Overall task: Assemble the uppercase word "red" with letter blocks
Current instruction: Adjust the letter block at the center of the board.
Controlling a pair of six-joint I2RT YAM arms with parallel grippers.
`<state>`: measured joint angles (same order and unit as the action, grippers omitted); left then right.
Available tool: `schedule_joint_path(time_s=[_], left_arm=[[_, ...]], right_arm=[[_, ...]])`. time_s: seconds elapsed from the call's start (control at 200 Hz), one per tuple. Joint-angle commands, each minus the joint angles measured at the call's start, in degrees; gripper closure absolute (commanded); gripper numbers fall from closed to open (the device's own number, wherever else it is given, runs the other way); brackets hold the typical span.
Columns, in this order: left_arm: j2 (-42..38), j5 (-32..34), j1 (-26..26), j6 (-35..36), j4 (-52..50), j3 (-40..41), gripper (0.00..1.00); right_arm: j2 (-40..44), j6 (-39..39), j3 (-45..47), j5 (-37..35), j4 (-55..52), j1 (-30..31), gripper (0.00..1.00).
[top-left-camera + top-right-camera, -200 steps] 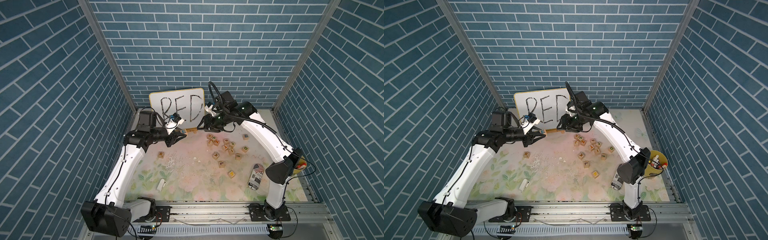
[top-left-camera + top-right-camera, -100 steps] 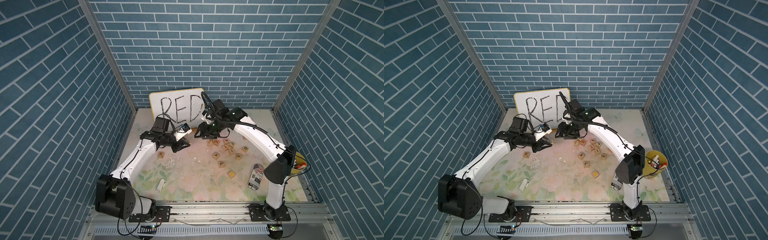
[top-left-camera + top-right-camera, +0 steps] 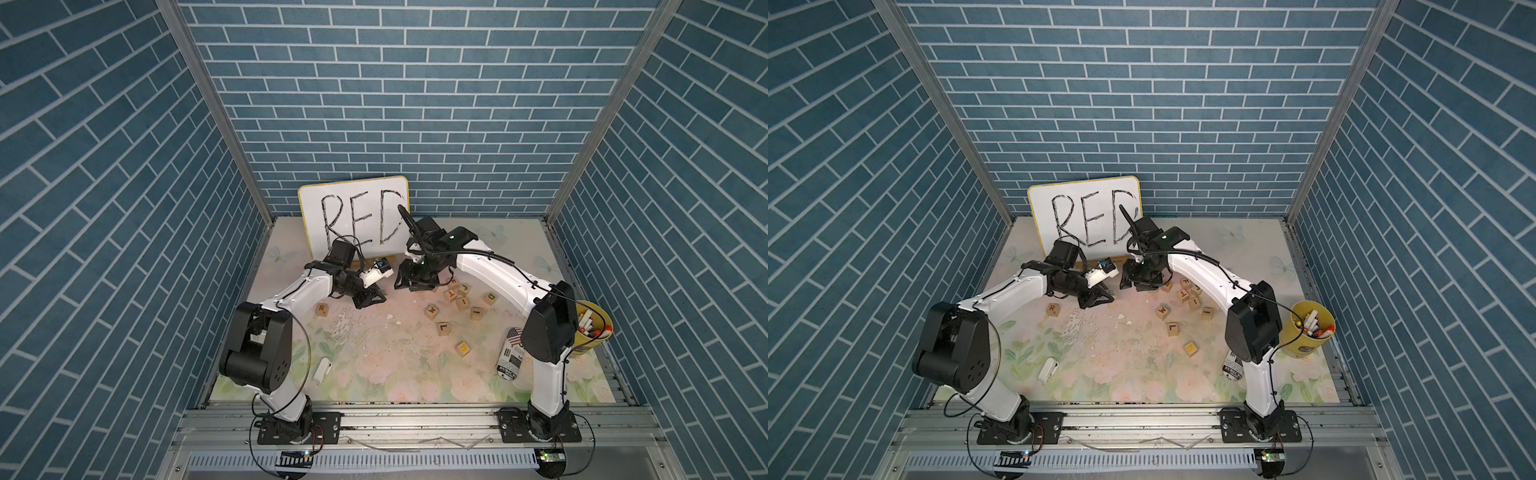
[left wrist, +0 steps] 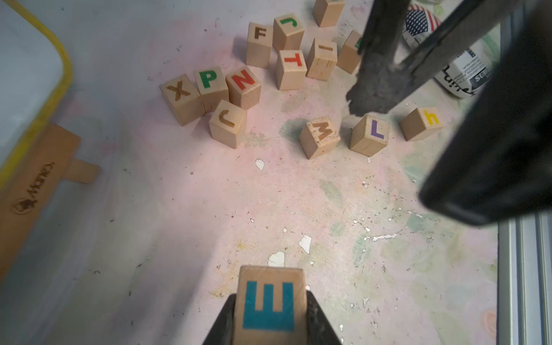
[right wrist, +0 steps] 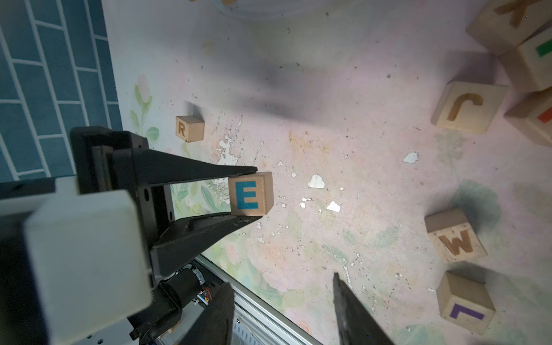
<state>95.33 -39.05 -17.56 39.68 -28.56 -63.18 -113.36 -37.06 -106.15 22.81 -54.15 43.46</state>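
Note:
My left gripper (image 4: 270,295) is shut on a light-wood letter block with a blue-green E (image 4: 268,307). In the right wrist view that E block (image 5: 249,194) hangs a little above the mat, pinched at the tips of the left gripper (image 5: 255,194). The R block (image 3: 322,309) (image 3: 1052,309) (image 5: 189,128) lies alone on the mat just left of the left gripper (image 3: 370,299). A block with a green D (image 3: 491,296) sits at the right edge of the block cluster. My right gripper (image 5: 283,310) (image 3: 411,284) is open and holds nothing, well above the mat beside the cluster.
The white board (image 3: 353,220) with "RED" leans on the back wall on its wooden stand (image 4: 33,191). Several other letter blocks (image 4: 239,86) lie loose mid-right. A can (image 3: 511,353) lies beside a yellow cup of markers (image 3: 592,328). A small white object (image 3: 322,370) lies front left.
The left arm has folded back, bringing the E block down and toward the front, nearer the R block. The right gripper has dropped from the board toward the mat.

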Motion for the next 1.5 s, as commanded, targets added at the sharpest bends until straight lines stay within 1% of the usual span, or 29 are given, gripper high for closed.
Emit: schedule_joint_path(time_s=[0.0, 0.24, 0.34, 0.475, 0.585, 0.685, 0.79, 0.845, 0.93, 1.08, 1.215, 1.336, 1.491], left_arm=[[1.0, 2.1, -1.6, 1.8, 0.8, 0.1, 0.94], [2.9, 1.6, -2.0, 2.7, -1.8, -2.6, 0.94], [4.0, 0.1, -2.4, 2.6, -3.8, -4.6, 0.94], [5.6, -1.9, -3.0, 0.3, -4.8, -7.0, 0.93], [7.0, -0.9, -3.2, -1.0, -4.7, -8.4, 0.93], [7.8, 0.2, -3.1, -1.4, -4.5, -9.0, 0.93], [8.9, 0.5, -3.6, -2.5, -4.7, -10.0, 0.93], [9.8, 0.7, -3.9, -3.2, -5.1, -10.8, 0.92], [11.0, 2.1, -4.9, -4.2, -5.6, -12.4, 0.92], [12.7, 2.4, -6.7, -5.8, -5.8, -15.4, 0.91], [15.3, 6.4, -9.2, -8.0, -3.6, -18.7, 0.91], [19.3, 7.1, -11.2, -9.5, -5.0, -22.9, 0.91], [22.7, 9.3, -13.3, -9.9, -4.7, -25.1, 0.9]], right_arm=[[-1.9, -0.1, 0.1, 0.1, 2.0, -0.6, 0.45], [-5.0, 0.1, -0.9, 0.2, 2.3, -1.4, 0.45], [-4.7, -0.4, 1.3, 2.5, 6.2, -1.5, 0.45], [-3.1, -1.3, 3.7, 2.4, 9.5, -2.0, 0.45], [0.1, -2.1, 8.2, -0.7, 11.9, -2.9, 0.45], [2.9, -1.1, 11.4, -4.4, 12.0, -3.2, 0.46], [4.5, -1.1, 14.6, -4.5, 12.7, -3.6, 0.46], [5.3, -1.4, 15.9, -6.1, 12.4, -3.8, 0.46], [5.9, -2.6, 17.4, -9.7, 10.5, -4.5, 0.46], [6.4, -3.3, 19.7, -11.6, 9.3, -5.2, 0.46], [9.1, -4.6, 22.8, -16.8, 8.0, -6.4, 0.46], [13.8, -6.3, 28.7, -17.0, 10.3, -8.9, 0.46], [18.9, -6.5, 33.3, -17.4, 11.0, -10.5, 0.46]])
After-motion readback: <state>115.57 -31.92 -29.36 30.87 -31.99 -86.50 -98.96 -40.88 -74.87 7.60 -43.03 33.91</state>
